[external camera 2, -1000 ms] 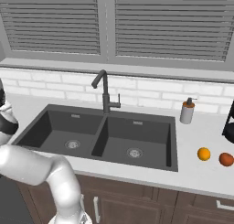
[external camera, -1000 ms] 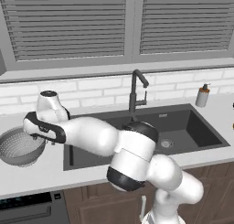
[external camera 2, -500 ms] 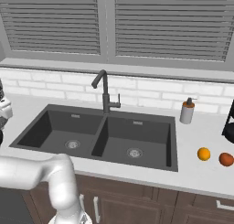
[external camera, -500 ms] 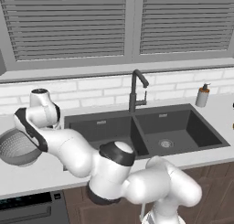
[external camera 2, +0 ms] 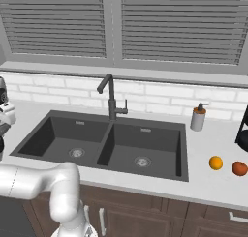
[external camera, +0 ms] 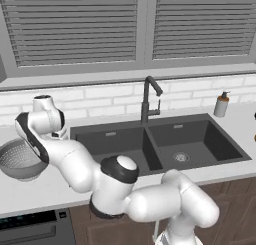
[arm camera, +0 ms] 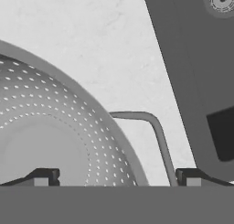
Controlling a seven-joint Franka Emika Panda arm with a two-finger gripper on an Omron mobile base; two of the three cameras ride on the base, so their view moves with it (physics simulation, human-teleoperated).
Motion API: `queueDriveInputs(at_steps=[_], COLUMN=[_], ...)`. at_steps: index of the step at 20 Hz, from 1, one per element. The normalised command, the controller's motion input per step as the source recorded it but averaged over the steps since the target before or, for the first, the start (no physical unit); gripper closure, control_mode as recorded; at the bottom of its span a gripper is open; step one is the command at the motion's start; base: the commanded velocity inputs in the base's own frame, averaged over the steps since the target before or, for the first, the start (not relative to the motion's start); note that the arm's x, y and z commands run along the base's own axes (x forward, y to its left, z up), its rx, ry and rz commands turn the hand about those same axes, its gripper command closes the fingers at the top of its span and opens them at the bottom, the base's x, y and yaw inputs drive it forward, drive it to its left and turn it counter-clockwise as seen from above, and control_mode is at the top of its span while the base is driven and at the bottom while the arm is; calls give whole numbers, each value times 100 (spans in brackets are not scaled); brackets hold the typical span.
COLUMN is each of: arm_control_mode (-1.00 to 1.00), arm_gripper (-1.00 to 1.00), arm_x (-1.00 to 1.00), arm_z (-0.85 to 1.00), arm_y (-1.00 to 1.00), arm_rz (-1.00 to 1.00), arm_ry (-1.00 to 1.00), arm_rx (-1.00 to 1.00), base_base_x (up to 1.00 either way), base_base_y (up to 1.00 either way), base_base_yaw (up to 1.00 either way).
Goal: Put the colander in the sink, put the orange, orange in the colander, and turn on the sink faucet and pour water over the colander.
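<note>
The silver colander (external camera: 20,159) sits on the counter left of the sink (external camera: 200,139). In the hand view its holed bowl (arm camera: 50,127) lies at lower left, with one wire handle (arm camera: 153,127) sticking out toward the sink's dark basin (arm camera: 192,58). My gripper (arm camera: 116,177) is open, hovering over the colander's rim and handle; its fingertips (arm camera: 43,176) stand wide apart on either side. In the left base view the hand (external camera: 47,116) is just right of the colander. Two oranges (external camera 2: 216,162) (external camera 2: 239,168) rest on the counter right of the sink (external camera 2: 63,134). The faucet (external camera: 147,96) (external camera 2: 110,96) runs no water.
A white soap bottle (external camera: 221,105) (external camera 2: 197,118) stands behind the sink's right corner. A dark object (external camera 2: 242,134) is at the far right counter edge. My own arm (external camera: 115,179) crosses in front of the left basin. A brick wall and shuttered window close the back.
The arm has swung left and its elbow has dropped toward the counter's front. The hand has shifted slightly left, closer to the colander. Colander and oranges have not moved.
</note>
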Motion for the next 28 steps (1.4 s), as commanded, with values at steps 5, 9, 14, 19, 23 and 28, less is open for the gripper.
queueDriveInputs(at_steps=[5, 9, 14, 19, 23, 28], arm_control_mode=[-100, -100, -100, -100, -100, -100], arm_gripper=[-100, -100, -100, -100, 100, 100], arm_x=[-1, -2, -1, 0, 0, 0], arm_z=[-30, -24, -28, -37, -38, -34], arm_y=[0, 0, 9, 17, 29, 30], arm_rz=[0, 0, -1, 0, 0, 0], arm_ry=[2, 0, 0, 0, 0, 0], arm_rx=[0, 0, 0, 0, 0, 2], base_base_x=[0, 0, 0, 0, 0, 0], base_base_y=[0, 0, 0, 0, 0, 0], base_base_yaw=[0, 0, 0, 0, 0, 0])
